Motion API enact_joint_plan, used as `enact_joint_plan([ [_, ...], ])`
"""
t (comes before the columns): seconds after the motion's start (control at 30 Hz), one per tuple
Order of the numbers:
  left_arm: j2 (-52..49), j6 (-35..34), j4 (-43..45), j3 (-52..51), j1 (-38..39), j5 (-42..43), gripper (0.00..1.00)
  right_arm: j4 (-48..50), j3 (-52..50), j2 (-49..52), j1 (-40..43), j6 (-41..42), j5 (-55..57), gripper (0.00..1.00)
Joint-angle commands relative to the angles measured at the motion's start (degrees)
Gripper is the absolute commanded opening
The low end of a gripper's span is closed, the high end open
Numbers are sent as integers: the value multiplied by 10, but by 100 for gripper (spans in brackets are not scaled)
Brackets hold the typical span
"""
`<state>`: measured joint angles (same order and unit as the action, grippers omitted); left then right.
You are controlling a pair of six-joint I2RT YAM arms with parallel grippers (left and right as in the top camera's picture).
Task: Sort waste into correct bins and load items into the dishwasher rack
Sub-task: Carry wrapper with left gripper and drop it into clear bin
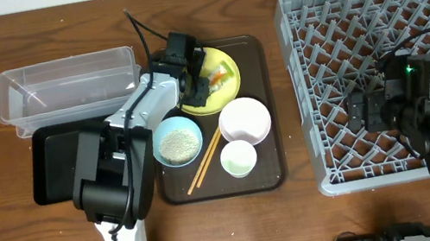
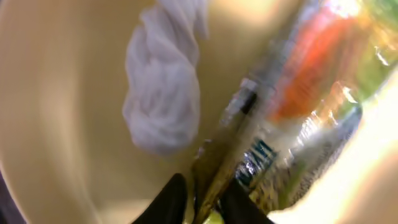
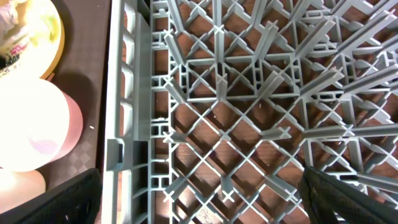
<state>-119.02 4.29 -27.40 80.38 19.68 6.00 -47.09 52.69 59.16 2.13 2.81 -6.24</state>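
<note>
Closely viewed, the left gripper (image 2: pixel 205 208) is seen pinched on the blurred snack wrapper (image 2: pixel 298 112), which lies on the yellow plate (image 2: pixel 56 93). The right gripper (image 3: pixel 199 198) is spread wide over the dishwasher rack (image 3: pixel 130 93), its fingertips in view.
</note>
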Motion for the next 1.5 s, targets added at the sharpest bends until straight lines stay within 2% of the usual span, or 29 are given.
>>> enact_joint_plan([
  [0.0, 6, -3, -28, -3, 2, 6, 19, -1, 12, 0, 9, 5, -5, 99],
  [0.1, 26, -3, -45, -3, 0, 6, 6, -1, 12, 0, 9, 5, -5, 99],
  [0.47, 155, -3, -55, -2, -22, -9, 6, -1, 12, 0, 9, 5, -4, 99],
  [0.6, 187, -3, -55, -2, -61, -57, 6, -1, 12, 0, 9, 5, -4, 99],
  [0.8, 192, -34, -51, -2, -150, -57, 6, -1, 12, 0, 9, 5, -4, 99],
  [1.0, 182, -121, -51, -3, -222, -56, 6, -1, 12, 0, 9, 5, -4, 99],
  [1.13, 168, -275, -44, -3, -254, -56, 7, 0, 12, 0, 9, 5, -5, 99],
  [1.2, 162, -325, -43, -3, -260, -56, 17, -1, 12, 0, 9, 5, -5, 99],
  [1.33, 158, -390, -36, -3, -262, -56, 17, -1, 12, 0, 9, 5, -5, 99],
  [1.4, 158, -412, -29, -3, -262, -56, 34, -1, 12, 0, 9, 5, -5, 99],
  [1.47, 158, -432, -26, -3, -262, -55, 38, -1, 12, 0, 9, 5, -5, 99],
])
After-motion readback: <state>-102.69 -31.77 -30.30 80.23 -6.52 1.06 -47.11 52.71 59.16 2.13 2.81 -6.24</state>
